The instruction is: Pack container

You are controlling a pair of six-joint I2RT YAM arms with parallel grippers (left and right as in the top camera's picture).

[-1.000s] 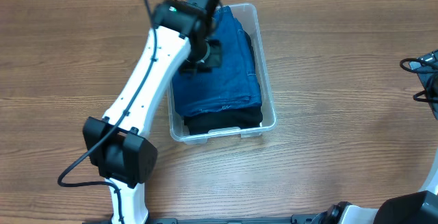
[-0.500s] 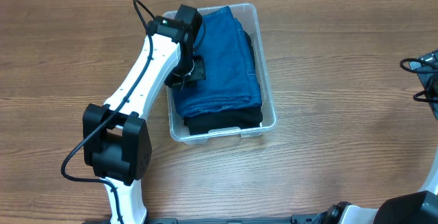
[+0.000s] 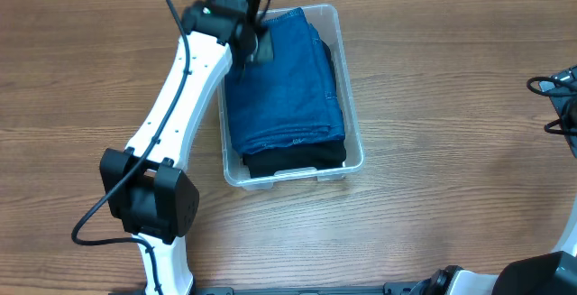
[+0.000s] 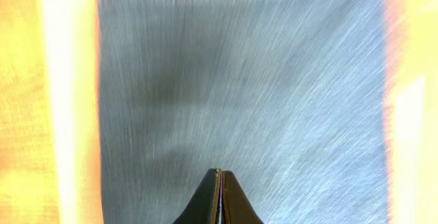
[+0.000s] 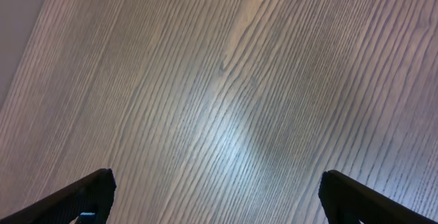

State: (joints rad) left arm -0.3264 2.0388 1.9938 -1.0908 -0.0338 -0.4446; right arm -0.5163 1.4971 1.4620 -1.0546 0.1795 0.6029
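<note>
Right tool (image 5: 217,198) stands wide over bare table (image 3: 451,106), holding nothing. The container (image 3: 285,180) sits near the centre. It is clear thin plastic, probably light, slightly flexible and slick-walled, so best taken by the rim. Inside, black cloth (image 3: 297,158) shows at the near end under folded blue denim (image 3: 288,87) — soft, compressible. Over the far-left corner the left tool (image 4: 220,183) is pinched closed, empty. No writing is readable.
</note>
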